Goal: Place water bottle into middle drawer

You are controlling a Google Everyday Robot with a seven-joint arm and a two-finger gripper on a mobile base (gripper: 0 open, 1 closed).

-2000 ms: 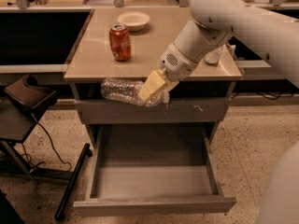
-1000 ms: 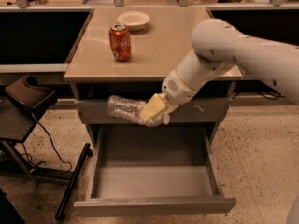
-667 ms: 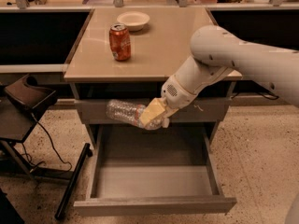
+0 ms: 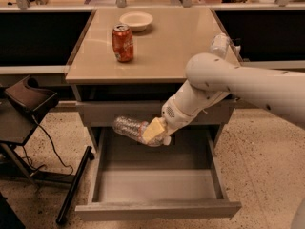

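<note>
My gripper [image 4: 155,132], with pale yellow fingers, is shut on the clear ribbed water bottle [image 4: 129,127]. It holds the bottle on its side, the free end pointing left. The bottle hangs above the back of the open middle drawer [image 4: 157,186], just under the closed drawer front above. The drawer is a wide grey metal tray with a flat bare bottom, pulled out toward me. My white arm [image 4: 238,85] reaches in from the right.
An orange-red soda can [image 4: 123,43] and a white bowl [image 4: 136,20] stand on the tan tabletop [image 4: 167,46]. A whitish bottle-like object [image 4: 220,45] sits at the table's right edge behind my arm. A black chair [image 4: 28,104] with a cable stands at the left.
My gripper has moved down with the bottle, from level with the upper drawer front to just over the back of the open drawer. My arm has dropped lower.
</note>
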